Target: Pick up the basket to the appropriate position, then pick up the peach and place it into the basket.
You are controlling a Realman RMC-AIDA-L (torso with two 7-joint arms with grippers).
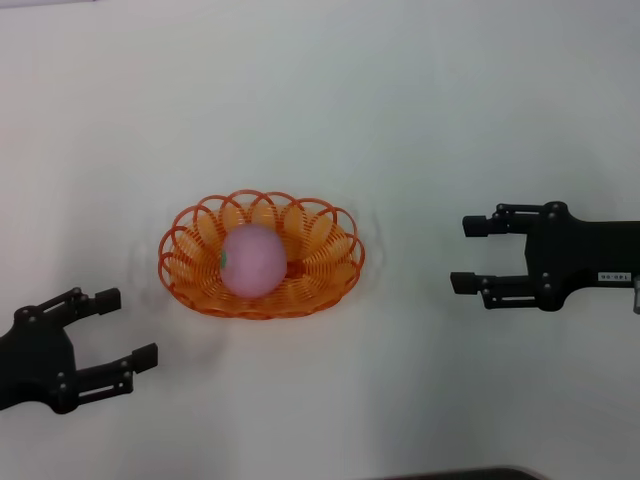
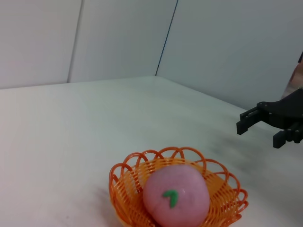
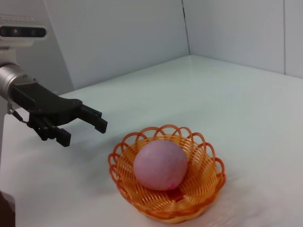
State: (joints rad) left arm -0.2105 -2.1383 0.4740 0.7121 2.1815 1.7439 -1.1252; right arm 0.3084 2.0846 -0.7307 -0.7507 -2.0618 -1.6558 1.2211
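The orange basket (image 1: pixel 336 250) stands on the white table near the middle, upright. The pink peach (image 1: pixel 252 260) lies inside it, its green mark facing my left side. Both also show in the left wrist view, basket (image 2: pixel 124 189) and peach (image 2: pixel 182 201), and in the right wrist view, basket (image 3: pixel 203 184) and peach (image 3: pixel 160 164). My left gripper (image 1: pixel 128 331) is open and empty, to the basket's left and nearer me, apart from it; it also shows in the right wrist view (image 3: pixel 85 128). My right gripper (image 1: pixel 468 255) is open and empty, well to the basket's right; it also shows in the left wrist view (image 2: pixel 259 130).
The white table (image 1: pixel 400 90) is ringed by pale walls in the wrist views. A dark edge (image 1: pixel 470 474) shows at the table's near side. My left wrist camera housing (image 3: pixel 22 31) appears on the left arm.
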